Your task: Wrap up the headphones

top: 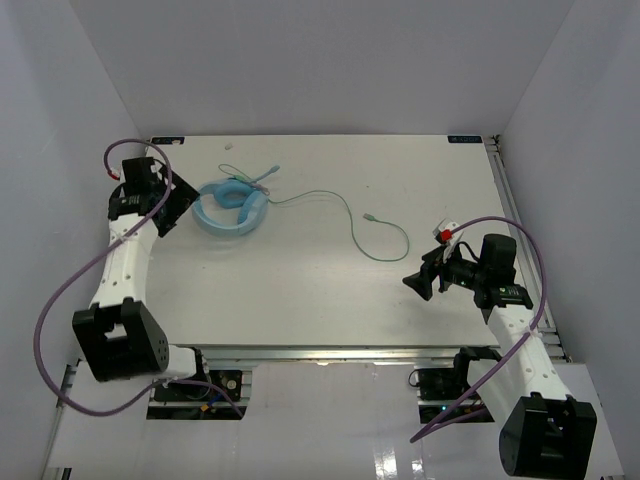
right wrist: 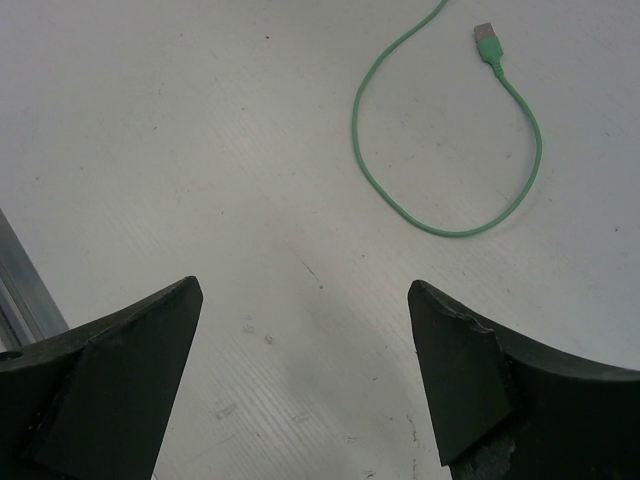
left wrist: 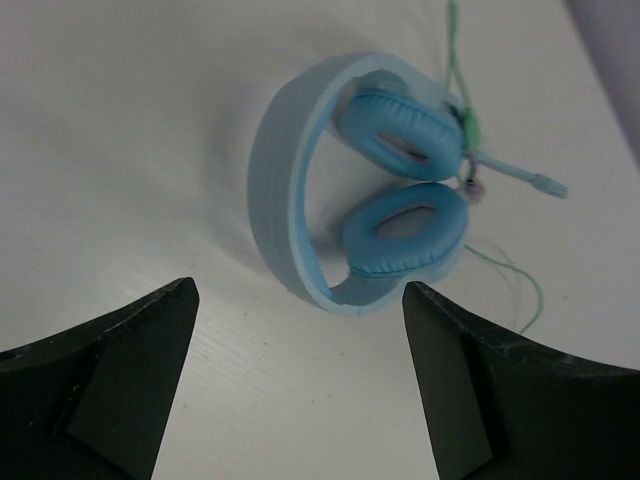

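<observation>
I see the light blue padded headphones (left wrist: 272, 190) lying far-left on the white counter (top: 300, 290) before my wide-open left end effector (top: 178, 205), the right end effector (top: 415, 283) equally wide, seemingly just short of their thin green cable (right wrist: 440, 228).

— What is seen on the table (top: 300, 300)?
— The headphones (top: 231, 210) are laid flat at far left, just beside the left gripper (top: 180, 205); their cable (top: 351, 222) is trailed rightward in loose curves.
— And the right gripper (top: 418, 283)?
— It is held near the cable's end, not touching.
</observation>
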Tool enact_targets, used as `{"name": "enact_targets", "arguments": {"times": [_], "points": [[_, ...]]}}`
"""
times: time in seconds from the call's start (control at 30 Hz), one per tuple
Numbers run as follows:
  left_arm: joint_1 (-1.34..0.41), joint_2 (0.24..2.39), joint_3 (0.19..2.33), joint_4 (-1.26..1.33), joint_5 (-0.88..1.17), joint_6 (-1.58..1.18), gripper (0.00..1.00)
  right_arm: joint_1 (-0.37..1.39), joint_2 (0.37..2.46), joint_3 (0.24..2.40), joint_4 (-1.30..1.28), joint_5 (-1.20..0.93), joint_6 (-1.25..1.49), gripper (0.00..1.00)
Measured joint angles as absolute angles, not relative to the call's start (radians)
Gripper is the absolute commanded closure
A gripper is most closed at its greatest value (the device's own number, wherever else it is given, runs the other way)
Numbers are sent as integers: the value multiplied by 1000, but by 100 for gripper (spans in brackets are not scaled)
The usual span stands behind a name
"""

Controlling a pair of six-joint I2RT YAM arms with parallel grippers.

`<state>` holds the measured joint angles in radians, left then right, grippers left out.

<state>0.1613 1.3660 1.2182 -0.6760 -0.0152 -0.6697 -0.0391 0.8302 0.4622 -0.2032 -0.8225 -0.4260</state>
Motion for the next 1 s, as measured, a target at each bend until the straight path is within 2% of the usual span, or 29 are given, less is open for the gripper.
{"name": "enact_targets", "arguments": {"times": [0.1, 0.2, 0.77, 1.0], "points": [[162, 1508, 1256, -716, -19, -652, 9, -39, 828, 462, -203, -817, -425, 10], [162, 1599, 1281, -759, -15, -626, 15, -39, 828, 462, -203, -814, -425, 10], [120, 1857, 1435, -779, 37, -458, 36, -39, 838, 468, -208, -821, -425, 10], [63, 1936, 1472, -776, -68, -402, 57, -39, 841, 469, -208, -826, -429, 10]]}}
